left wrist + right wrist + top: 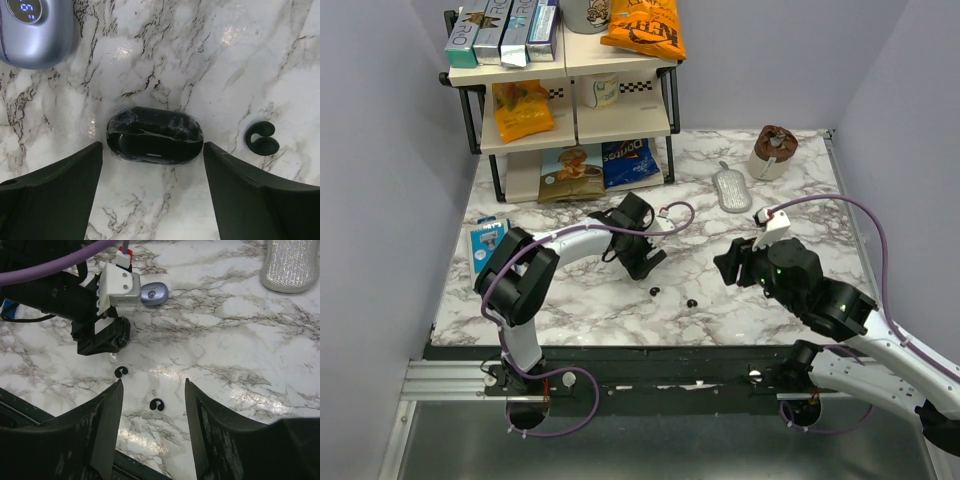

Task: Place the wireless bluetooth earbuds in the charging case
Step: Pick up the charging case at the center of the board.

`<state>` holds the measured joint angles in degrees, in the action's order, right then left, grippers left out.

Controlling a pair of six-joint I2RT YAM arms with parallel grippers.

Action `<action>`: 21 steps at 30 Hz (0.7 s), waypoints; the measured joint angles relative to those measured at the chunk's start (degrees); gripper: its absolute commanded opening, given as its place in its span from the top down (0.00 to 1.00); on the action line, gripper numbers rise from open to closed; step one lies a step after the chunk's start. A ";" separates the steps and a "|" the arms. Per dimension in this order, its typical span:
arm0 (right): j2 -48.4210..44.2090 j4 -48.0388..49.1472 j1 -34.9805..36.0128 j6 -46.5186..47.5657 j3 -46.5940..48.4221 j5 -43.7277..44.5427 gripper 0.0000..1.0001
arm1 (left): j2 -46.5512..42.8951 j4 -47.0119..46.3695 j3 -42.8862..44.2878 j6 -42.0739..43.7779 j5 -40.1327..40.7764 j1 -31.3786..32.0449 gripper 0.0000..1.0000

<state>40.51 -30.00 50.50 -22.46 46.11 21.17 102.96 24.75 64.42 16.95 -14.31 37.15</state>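
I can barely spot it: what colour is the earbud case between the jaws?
Glossy black; the charging case shows best in the left wrist view.

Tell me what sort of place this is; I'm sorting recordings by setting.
Likely a robot test bench staged as a pantry: plain walls around a marble-pattern table, a shelf rack of snack bags.
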 measured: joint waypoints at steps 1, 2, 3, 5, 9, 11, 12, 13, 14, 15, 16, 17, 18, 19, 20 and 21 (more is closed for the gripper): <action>-0.04 0.00 0.00 0.00 0.00 0.00 0.39 | 0.13 -0.13 -0.04 0.17 0.15 0.07 0.15; -0.11 0.00 0.00 0.00 0.00 0.00 0.39 | 0.13 -0.33 -0.04 0.20 0.13 0.11 0.16; -0.17 0.00 0.00 0.00 0.00 0.00 0.39 | 0.13 -0.42 -0.07 0.20 0.17 0.11 0.17; -0.20 -0.02 0.00 0.00 0.00 0.00 0.39 | 0.13 -0.61 -0.07 0.20 0.17 0.11 0.18; -0.20 -0.02 0.00 -0.02 -0.02 0.00 0.39 | 0.17 -1.14 -0.20 0.17 0.20 0.22 0.21; -0.20 -0.02 0.00 -0.02 -0.02 0.00 0.39 | 0.22 -1.60 -0.33 0.13 0.22 0.33 0.24; -0.20 -0.02 0.00 -0.02 -0.02 0.00 0.39 | 0.24 -1.77 -0.37 0.15 0.24 0.35 0.28; -0.20 -0.02 0.00 -0.02 -0.07 0.00 0.39 | 0.26 -1.92 -0.37 0.07 0.28 0.37 0.30; -0.20 -0.02 0.00 0.00 -0.11 0.00 0.39 | 0.31 -1.99 -0.37 0.07 0.31 0.44 0.32; -0.20 -0.04 0.00 0.00 -0.13 0.00 0.39 | 0.33 -2.05 -0.37 -0.07 0.33 0.48 0.35; -0.20 -0.04 0.00 -0.02 -0.17 0.00 0.39 | 0.33 -2.14 -0.37 -0.15 0.35 0.50 0.37; -0.20 -0.07 0.00 0.00 -0.22 0.00 0.39 | 0.33 -2.19 -0.37 -0.15 0.37 0.55 0.38; -0.20 -0.07 0.00 0.00 -0.22 0.00 0.39 | 0.33 -2.32 -0.37 -0.37 0.42 0.59 0.41; -0.17 -0.07 0.00 -0.02 -0.22 0.00 0.39 | 0.33 -2.45 -0.42 -0.63 0.46 0.61 0.41; -0.17 -0.07 0.00 -0.02 -0.22 0.00 0.39 | 0.33 -2.62 -0.50 -0.83 0.55 0.66 0.42; -0.17 -0.04 0.00 -0.02 -0.22 0.00 0.39 | 0.24 -2.86 -0.68 -1.14 0.70 0.70 0.44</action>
<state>40.34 -30.04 50.50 -22.48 45.89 21.17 103.20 21.89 63.75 15.81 -13.61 37.85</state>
